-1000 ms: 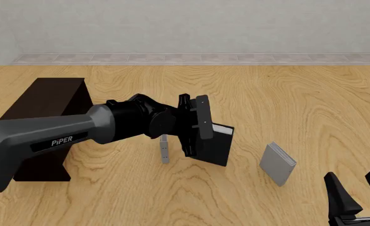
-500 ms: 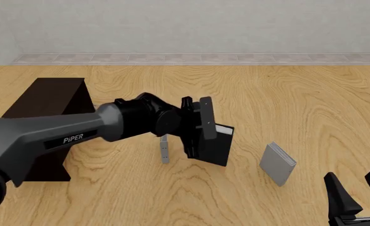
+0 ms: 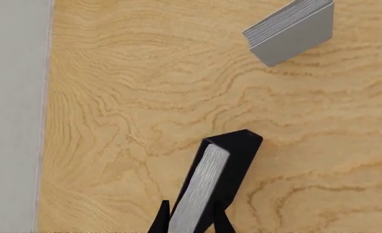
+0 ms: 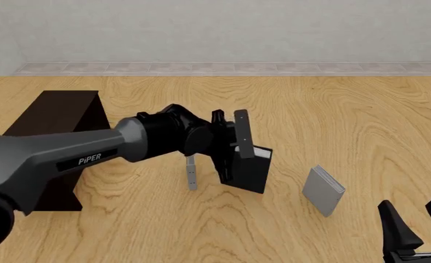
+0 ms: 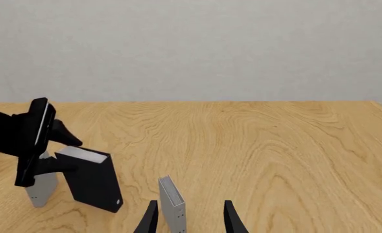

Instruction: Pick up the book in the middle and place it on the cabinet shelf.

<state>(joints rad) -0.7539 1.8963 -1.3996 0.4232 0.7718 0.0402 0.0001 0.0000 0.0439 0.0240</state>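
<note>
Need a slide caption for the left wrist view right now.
Left wrist view: left gripper jaws straddle the upright black book on the wooden table; light-grey book beyond.

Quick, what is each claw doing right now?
Left gripper: closed on the black book.
Right gripper: open, holding nothing.

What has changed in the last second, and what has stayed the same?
The left gripper has reached a little farther forward along the black book, with its fingers now on either side of it. The book itself, the thin grey book, the light-grey book, the cabinet and the right gripper have not moved.
</note>
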